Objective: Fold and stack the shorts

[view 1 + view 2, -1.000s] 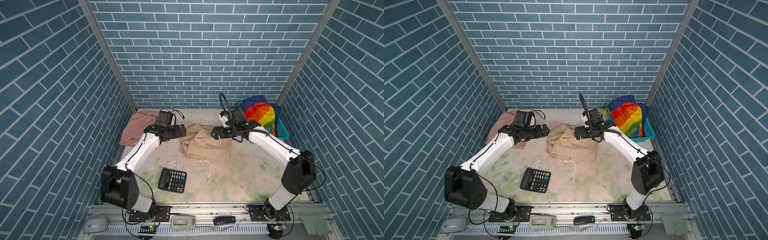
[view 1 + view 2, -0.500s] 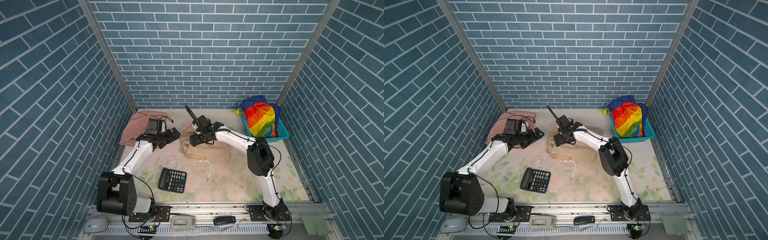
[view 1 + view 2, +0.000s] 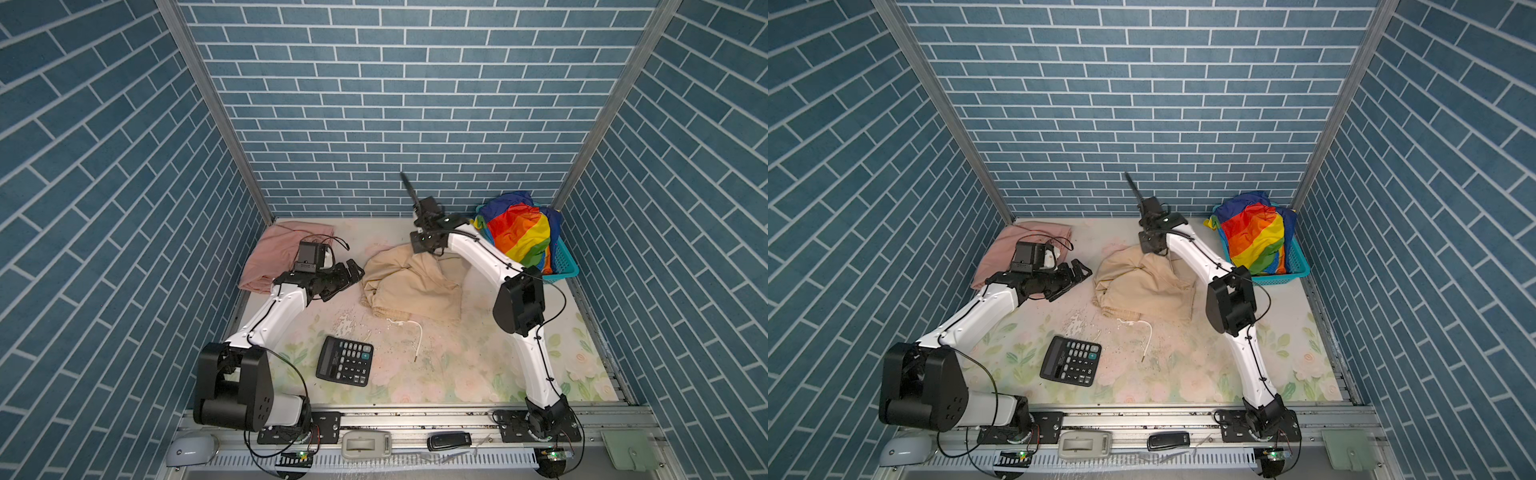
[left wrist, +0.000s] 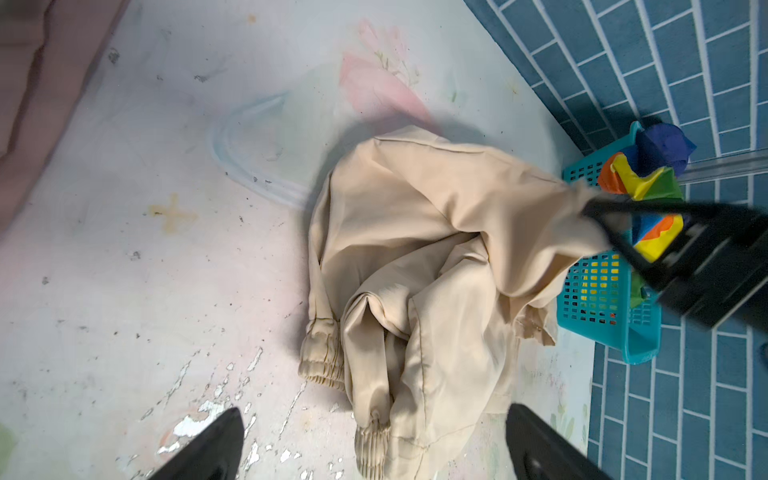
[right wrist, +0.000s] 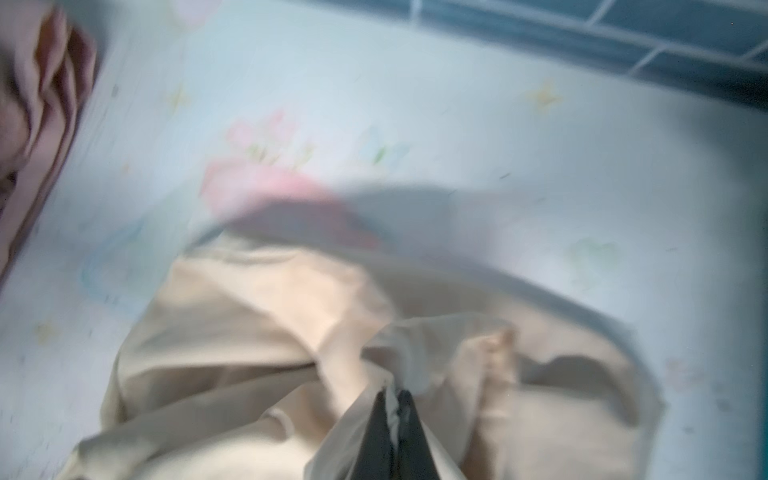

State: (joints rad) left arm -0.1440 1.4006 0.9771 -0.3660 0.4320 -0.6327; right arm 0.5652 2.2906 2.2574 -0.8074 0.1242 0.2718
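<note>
**Right gripper [image 5: 392, 411] pinching the beige shorts [image 3: 411, 286]**

The teal basket [image 3: 563, 264] is holding the rainbow shorts [image 3: 519, 232], which are bulging over its rim at the table's back right. The right gripper is clamping a fold of the beige shorts mid-table. The left gripper [image 3: 347, 277] is hovering beside them, jaws apart. The pink shorts [image 3: 278, 253] are lying back left.

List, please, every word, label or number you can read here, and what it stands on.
No text is legible anywhere.
Calculator: key markings too small to read.
Black device on the front rail: no readable label.
Beige shorts: no print or tag shows.
</note>
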